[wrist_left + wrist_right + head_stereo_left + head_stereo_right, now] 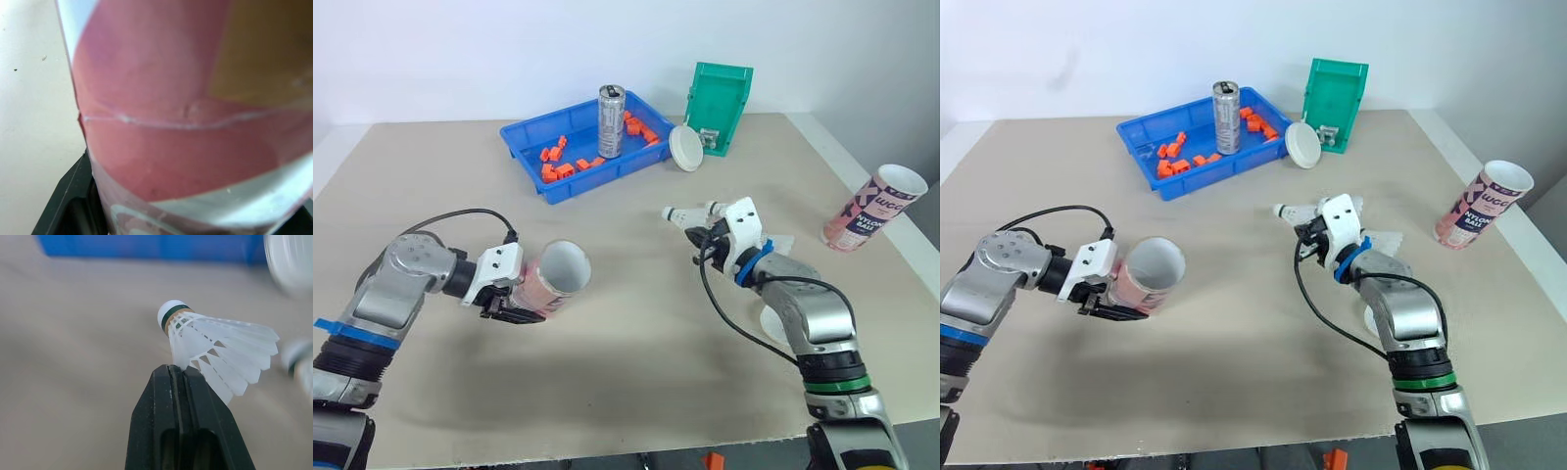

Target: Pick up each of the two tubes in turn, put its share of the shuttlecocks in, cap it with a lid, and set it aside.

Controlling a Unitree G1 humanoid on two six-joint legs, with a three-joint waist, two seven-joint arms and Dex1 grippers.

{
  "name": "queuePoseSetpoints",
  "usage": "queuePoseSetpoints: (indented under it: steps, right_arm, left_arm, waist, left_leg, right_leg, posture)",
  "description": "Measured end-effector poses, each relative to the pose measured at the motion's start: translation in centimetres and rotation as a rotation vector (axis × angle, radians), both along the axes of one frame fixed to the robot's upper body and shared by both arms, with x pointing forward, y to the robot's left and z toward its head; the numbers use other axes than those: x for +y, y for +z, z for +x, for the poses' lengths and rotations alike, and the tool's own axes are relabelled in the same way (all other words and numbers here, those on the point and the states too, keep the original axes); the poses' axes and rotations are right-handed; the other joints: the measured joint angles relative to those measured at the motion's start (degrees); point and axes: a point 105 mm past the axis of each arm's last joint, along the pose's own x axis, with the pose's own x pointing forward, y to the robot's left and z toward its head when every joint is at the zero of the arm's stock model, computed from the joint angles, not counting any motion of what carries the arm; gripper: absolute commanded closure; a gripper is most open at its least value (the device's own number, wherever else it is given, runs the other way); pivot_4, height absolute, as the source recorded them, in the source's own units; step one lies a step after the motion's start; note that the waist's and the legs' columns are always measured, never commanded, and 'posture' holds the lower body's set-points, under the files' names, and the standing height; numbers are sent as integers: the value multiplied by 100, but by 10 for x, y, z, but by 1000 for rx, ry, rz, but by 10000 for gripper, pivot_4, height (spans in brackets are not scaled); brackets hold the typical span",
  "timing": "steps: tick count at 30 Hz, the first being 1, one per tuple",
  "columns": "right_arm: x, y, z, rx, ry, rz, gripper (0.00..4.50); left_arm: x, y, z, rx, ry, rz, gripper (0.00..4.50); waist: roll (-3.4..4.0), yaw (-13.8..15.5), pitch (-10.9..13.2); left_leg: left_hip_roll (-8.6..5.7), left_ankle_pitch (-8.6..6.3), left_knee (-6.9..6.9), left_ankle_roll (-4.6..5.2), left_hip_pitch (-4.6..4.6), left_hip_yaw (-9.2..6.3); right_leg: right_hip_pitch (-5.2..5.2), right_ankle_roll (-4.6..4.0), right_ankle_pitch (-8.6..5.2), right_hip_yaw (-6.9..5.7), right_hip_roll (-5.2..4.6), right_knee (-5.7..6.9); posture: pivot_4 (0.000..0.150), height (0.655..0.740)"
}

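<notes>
The left gripper (512,300) is clamped on a pink tube (558,279), tipped with its open mouth up. The right gripper (183,373) is pinched tight on 1 shuttlecock (215,345). The 2nd tube (874,209) stands near the right edge of the table (636,352). Bare table lies between the arms.

Table (636,392). Far centre: tray (524,132) with a can (611,120) upright in it; small blocks (558,162) scattered in the tray, mostly left of the can. Just right of the tray: lid (686,149) propped on edge, between the tray and a bin (720,103) stood on end.

Right tube (874,209) stands mouth up near the table's right edge.

Left tube (556,279) near-left, held above the table, tilted in the left gripper (521,299), mouth toward the centre.

Right gripper (178,369) right of centre, pinching a shuttlecock (215,347) by its skirt, cork pointing left; shuttlecock and left tube well apart.

Another shuttlecock (1386,240) lies on the table just behind the right wrist.
</notes>
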Motion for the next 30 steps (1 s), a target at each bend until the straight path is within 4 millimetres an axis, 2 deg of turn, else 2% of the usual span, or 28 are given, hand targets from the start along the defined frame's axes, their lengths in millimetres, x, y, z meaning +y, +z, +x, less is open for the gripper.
queuePoseSetpoints:
  steps: [2,4,8,10,12,13,16,18,22,26,30]
  right_arm:
    - [5,18,-13,-68,96,-60,43721]
    - [12,37,-36,-131,249,-169,43721]
    - [27,52,-78,-163,539,-323,43721]
    - [38,63,-85,-215,632,-374,43721]
    - [40,65,-88,-228,649,-385,43721]
    - [54,64,-86,-254,711,-451,43721]
    - [68,72,-80,-315,745,-485,43721]
    - [72,79,-75,-354,751,-505,43721]
    - [82,80,-72,-385,794,-522,43721]
    - [95,88,-75,-429,846,-506,43721]
    - [90,90,-70,-416,848,-503,43721]
  left_arm:
    - [0,-1,-1,14,4,-7,16922]
    - [1,-1,-1,26,7,-11,16922]
    - [2,-3,1,49,12,-18,16922]
    - [2,-3,3,59,14,-19,16922]
    - [0,-4,3,61,11,-21,16922]
    - [1,-4,5,73,3,-21,16922]
    - [-2,-4,7,76,-10,-13,16922]
    - [-4,-4,8,81,-18,-19,16922]
    - [-3,-4,8,76,-29,-10,16922]
    - [-4,-4,8,71,-31,-6,16922]
    - [-5,-5,9,69,-31,-8,16922]
  waist:
    - [3,1,-2]
    - [3,3,-3]
    - [5,2,-4]
    - [8,-6,-5]
    - [6,0,-7]
    - [9,0,-7]
    - [15,0,-10]
    - [14,27,-12]
    - [21,25,-17]
    - [34,25,-24]
    - [35,35,-25]
  left_leg:
    - [0,-5,1,9,1,0]
    - [1,-9,1,16,3,-1]
    - [3,-11,1,19,13,-3]
    - [5,-11,6,19,22,1]
    - [5,-11,10,18,24,-2]
    - [4,-11,14,18,26,2]
    - [4,-10,19,18,26,2]
    - [4,-10,18,18,26,-4]
    - [4,-11,13,19,26,-4]
    - [5,-11,13,19,27,-8]
    - [2,-11,22,18,27,-7]
  right_leg:
    - [2,0,-5,-1,-1,0]
    - [5,-2,-8,-2,0,-1]
    - [13,-8,-12,-8,1,0]
    - [18,-12,-6,-8,0,1]
    - [23,-11,-5,-12,0,1]
    - [24,-9,-3,-11,-1,1]
    - [26,-9,-1,-11,-1,2]
    - [29,-9,-3,-16,-1,1]
    - [29,-13,-9,-16,-2,2]
    - [30,-16,-11,-19,-1,7]
    - [36,-13,-8,-20,-4,7]
  posture:
    - [1500,7400]
    - [1500,7400]
    - [1500,7400]
    - [1500,7400]
    - [1500,7400]
    - [1500,7400]
    - [1500,7400]
    - [1500,7400]
    - [1500,7400]
    - [1500,7400]
    - [1500,7400]
